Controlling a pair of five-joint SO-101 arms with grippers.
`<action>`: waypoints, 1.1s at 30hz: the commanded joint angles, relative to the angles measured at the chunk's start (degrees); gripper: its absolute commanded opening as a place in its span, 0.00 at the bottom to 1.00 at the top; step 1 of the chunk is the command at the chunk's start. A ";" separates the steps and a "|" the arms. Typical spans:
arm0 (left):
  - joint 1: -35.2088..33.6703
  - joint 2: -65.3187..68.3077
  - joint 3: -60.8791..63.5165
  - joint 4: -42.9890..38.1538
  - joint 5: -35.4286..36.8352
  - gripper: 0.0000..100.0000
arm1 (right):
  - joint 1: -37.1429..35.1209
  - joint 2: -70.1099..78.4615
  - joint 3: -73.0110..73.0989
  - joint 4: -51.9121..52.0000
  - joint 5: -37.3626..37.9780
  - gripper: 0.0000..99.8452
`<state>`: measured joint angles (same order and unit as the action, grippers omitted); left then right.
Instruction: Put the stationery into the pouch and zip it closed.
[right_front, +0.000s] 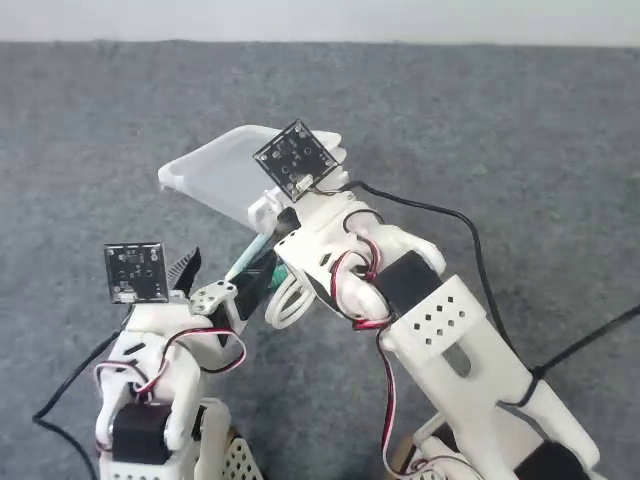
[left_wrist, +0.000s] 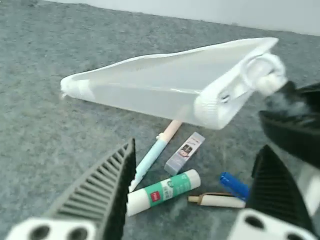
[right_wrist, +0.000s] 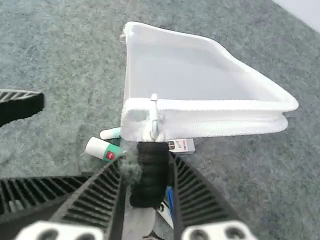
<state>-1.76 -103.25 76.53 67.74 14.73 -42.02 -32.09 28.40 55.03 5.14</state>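
Here, translucent wedge pouch, cyl. glue stick, fuzzy mat.

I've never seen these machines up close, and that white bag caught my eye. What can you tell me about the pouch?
The pouch is a flat, wedge-shaped case of translucent white, plastic-looking material, with a white zipper along one long edge. Nothing shows inside it. The right gripper is clamped on the zipper's end and holds that end raised, so the pouch slants down towards its far corner, which seems to rest on the grey carpet. A glue stick lies nearby, apart from it.
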 joint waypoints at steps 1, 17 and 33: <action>0.00 -1.32 -3.03 -3.25 2.99 0.35 | -0.57 -3.47 -0.26 -1.71 0.26 0.01; -3.34 -1.23 9.27 -12.75 1.41 0.35 | -3.74 -3.56 1.41 -1.27 0.26 0.01; -9.32 -1.23 9.80 -12.84 1.32 0.28 | -3.82 -3.56 2.29 -0.22 0.18 0.01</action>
<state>-10.73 -103.25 86.81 56.66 16.92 -45.63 -32.35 30.59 54.68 5.14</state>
